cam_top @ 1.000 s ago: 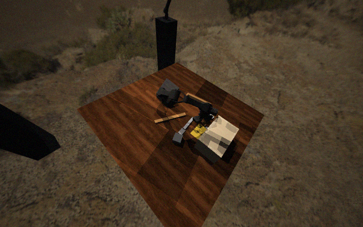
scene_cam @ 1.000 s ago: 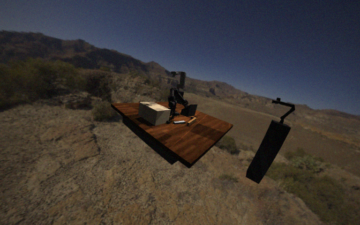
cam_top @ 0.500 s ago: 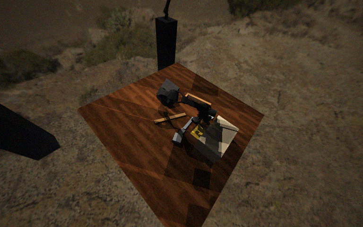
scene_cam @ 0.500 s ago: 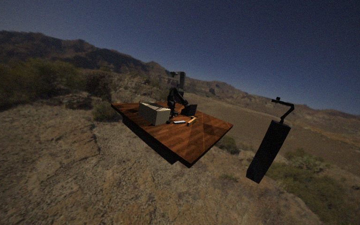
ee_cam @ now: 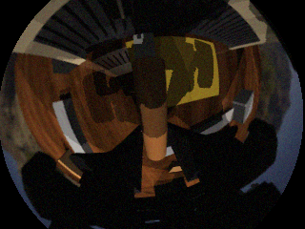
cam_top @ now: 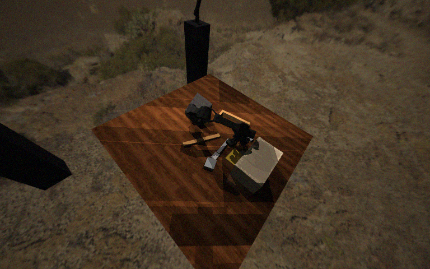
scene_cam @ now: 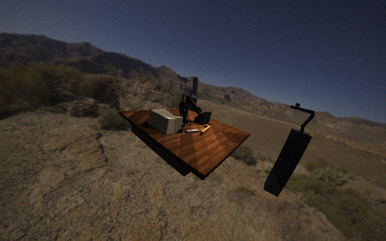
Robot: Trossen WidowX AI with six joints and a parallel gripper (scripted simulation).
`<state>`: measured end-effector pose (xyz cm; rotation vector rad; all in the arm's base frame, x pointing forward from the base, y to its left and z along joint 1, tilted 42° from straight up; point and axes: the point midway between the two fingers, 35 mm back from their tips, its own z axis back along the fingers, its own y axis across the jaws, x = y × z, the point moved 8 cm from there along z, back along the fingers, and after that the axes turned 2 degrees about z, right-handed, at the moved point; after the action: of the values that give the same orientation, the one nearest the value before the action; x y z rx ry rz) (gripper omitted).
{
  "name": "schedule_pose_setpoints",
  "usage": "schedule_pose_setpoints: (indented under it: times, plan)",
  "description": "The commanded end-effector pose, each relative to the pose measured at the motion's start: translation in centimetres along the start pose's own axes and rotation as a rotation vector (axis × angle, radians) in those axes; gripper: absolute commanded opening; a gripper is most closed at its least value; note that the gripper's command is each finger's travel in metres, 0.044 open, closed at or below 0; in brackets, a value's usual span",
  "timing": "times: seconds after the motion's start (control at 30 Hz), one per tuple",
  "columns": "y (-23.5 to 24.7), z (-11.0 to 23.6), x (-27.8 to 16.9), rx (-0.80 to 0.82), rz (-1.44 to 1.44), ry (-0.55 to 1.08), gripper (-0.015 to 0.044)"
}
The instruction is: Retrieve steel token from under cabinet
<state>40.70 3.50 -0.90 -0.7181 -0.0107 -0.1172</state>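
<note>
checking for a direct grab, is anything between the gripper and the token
Yes: the slotted front of the cabinet stands before the gripper, which is shut on a wooden stick; the token itself is not visible.

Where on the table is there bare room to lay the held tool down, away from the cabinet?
Bare wood lies between the loose wooden strip and the table's left corner, and along its whole near end. It is crowded by the cabinet: the yellow marked area, the grey tool and the gripper, shut on a wooden stick, sit close together.
</note>
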Motion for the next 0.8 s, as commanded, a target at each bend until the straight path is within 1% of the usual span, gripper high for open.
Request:
schedule_pose_setpoints:
  times: [0.0,0.77]
  plan:
    - [0.0,-0.1,-0.6,-0.002,-0.001,0.003,0.0000]
    - [0.2,-0.1,-2.7,-0.002,0.000,0.004,0.0000]
